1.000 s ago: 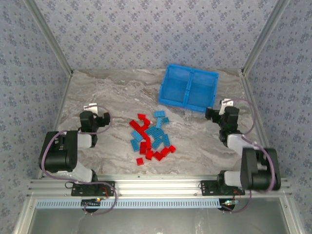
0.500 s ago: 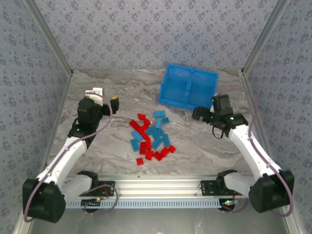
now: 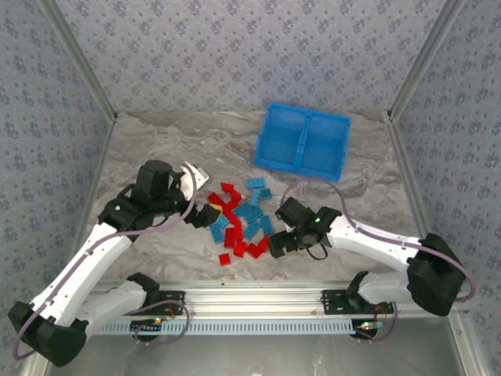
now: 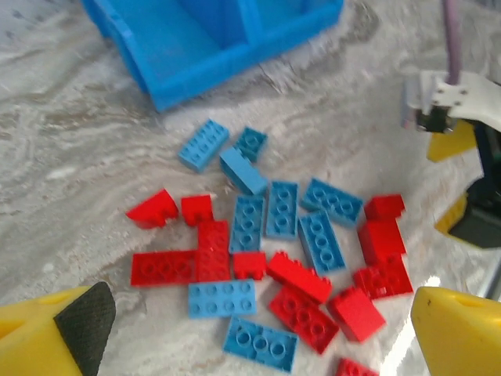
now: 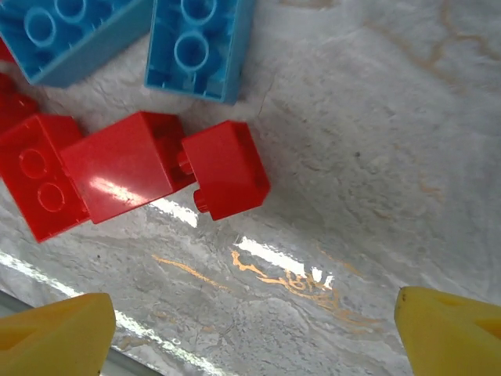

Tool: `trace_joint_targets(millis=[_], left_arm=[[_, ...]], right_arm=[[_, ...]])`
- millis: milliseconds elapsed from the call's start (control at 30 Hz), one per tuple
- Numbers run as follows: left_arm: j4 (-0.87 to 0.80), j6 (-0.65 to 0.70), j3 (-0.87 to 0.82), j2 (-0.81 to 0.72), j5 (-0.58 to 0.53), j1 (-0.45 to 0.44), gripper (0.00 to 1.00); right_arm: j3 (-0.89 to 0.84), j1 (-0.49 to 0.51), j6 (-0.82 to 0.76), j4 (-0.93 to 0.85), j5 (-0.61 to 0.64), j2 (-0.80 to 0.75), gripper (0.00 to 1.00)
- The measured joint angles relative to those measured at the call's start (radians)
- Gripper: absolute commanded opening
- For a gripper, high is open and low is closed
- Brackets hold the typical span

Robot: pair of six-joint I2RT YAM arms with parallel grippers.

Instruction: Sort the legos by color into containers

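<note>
Legos [image 3: 241, 221] are still lying in one mixed pile, red & light blue together, mid-table [image 3: 156, 149], close to the arms. The bin [image 3: 303, 141] is sitting well apart at the back, just right of centre. From the top view both compartments are looking empty, so I'm judging that no sorting is done yet.

What's changing: a sec ago both arms were folded back by their bases, either side of the pile. Now both are stretching in. L gripper [image 3: 205, 208] is hanging at the pile's left edge, and R gripper [image 3: 272, 244] is hanging at its near-right corner. Pile & bin aren't shifting btwn pics.

In the L wrist view the yellow fingers [image 4: 458, 333] are standing wide apart w/ nothing btwn them, and the whole pile is spreading out ahead. In the R wrist view the fingers [image 5: 450, 333] are also standing wide, gripping nothing. They are looking down on bare table just beside a red brick [image 5: 225, 168]. That brick is touching a second red one [image 5: 125, 166], w/ a light blue brick [image 5: 200, 47] just beyond.

Meaning: the approach is prob. ending and a first pick is coming up. R arm seems to be lining up on an edge red piece. Since those two reds are touching, closing there is risking dragging the neighbour along.
</note>
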Motion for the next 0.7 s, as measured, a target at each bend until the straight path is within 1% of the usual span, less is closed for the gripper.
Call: trace_joint_targets(millis=[100,233,367,567,700], left_arm=[[-0.006,0.039,-0.032,-0.030,-0.002,-0.001,0.99],[-0.006,0.056,-0.065,-0.050,-0.004,-0.001,0.99],[-0.006,0.058,-0.078,-0.051,-0.009,-0.001,0.99],[-0.003,0.059,-0.087,-0.069,-0.016,-0.001,0.99],[0.003,0.058,-0.087,-0.075,-0.020,-0.001,0.99]], right_arm=[[0.000,0.026,-0.035,0.042,0.032,0.072,0.75],[0.007,0.052,-0.067,0.080,0.073,0.168,0.68],[0.013,0.056,-0.095,0.130,0.095,0.229,0.61],[0.027,0.056,-0.114,0.156,0.126,0.256,0.49],[0.035,0.058,-0.131,0.173,0.132,0.269,0.36]])
